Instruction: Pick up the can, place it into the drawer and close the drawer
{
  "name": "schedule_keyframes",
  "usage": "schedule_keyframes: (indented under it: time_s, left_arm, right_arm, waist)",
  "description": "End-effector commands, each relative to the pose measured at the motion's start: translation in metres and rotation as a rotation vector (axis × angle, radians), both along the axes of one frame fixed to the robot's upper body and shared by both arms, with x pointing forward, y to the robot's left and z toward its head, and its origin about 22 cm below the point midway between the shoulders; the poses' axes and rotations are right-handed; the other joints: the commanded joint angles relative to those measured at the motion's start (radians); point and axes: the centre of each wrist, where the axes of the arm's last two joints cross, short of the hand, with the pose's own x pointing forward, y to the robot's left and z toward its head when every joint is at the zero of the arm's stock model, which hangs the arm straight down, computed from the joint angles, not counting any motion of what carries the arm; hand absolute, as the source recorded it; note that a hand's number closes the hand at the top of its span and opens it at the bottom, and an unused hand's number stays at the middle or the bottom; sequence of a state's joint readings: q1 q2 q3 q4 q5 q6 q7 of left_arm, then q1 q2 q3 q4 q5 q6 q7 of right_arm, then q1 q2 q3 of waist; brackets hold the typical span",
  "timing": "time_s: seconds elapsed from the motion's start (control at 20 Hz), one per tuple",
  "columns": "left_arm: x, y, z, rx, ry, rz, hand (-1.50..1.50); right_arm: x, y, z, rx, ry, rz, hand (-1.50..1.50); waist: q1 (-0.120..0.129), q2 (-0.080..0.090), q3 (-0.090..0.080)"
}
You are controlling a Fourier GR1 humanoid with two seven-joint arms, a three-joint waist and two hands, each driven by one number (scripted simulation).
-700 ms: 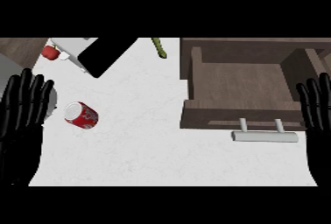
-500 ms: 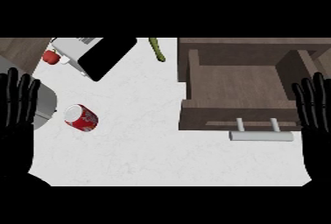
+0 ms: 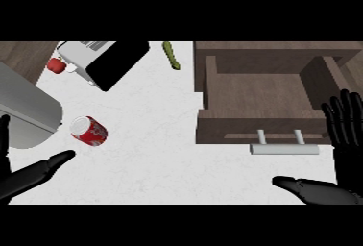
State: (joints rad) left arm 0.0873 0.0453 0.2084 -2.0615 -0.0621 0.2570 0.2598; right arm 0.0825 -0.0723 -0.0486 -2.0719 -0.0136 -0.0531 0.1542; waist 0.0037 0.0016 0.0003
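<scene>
At the near edge of the white bench [image 3: 177, 163] the left hand [image 3: 32, 175] comes in from the lower left, with its fingers straight and relaxed and holding nothing. The right hand [image 3: 333, 185] shows at the lower right, its fingers [image 3: 345, 122] stretched upward along the right edge and its thumb pointing to the left, also holding nothing. Between the two hands there is a wide bare part of the bench. The red can [image 3: 89, 130] stands upright just above and to the right of the left hand, apart from it, with its pale top end facing up. It is just beside a grey rounded object [image 3: 25, 115] that fills the left edge. To the right, well apart from the can, the brown drawer [image 3: 262, 96] stands open, and its grey handle [image 3: 284, 149] is near the right fingers. Farther away, a black and white appliance [image 3: 106, 60] lies tilted at the upper left, with a small red object [image 3: 56, 64] beside it. A green vegetable [image 3: 171, 54] lies between the appliance and the drawer.
</scene>
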Motion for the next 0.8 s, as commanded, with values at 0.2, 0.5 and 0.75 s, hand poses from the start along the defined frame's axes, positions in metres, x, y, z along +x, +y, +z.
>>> schedule_keyframes:
  time_s: [0.2,0.5,0.75]
  left_arm:
    - [0.002,0.009,0.021,-0.045,0.026,0.058,-1.5]
    - [0.027,0.005,0.012,-0.039,0.071,0.065,-1.5]
    - [0.026,0.002,-0.023,-0.081,0.104,0.037,-1.5]
  right_arm:
    - [0.006,-0.01,0.008,0.0,0.041,-0.026,-1.5]
    - [-0.002,-0.008,-0.004,-0.006,0.02,-0.033,-1.5]
    - [0.001,-0.017,0.003,0.001,0.024,-0.017,-1.5]
  waist:
    - [-0.004,-0.002,0.0]
    - [-0.006,-0.002,0.0]
    - [-0.005,-0.002,0.0]
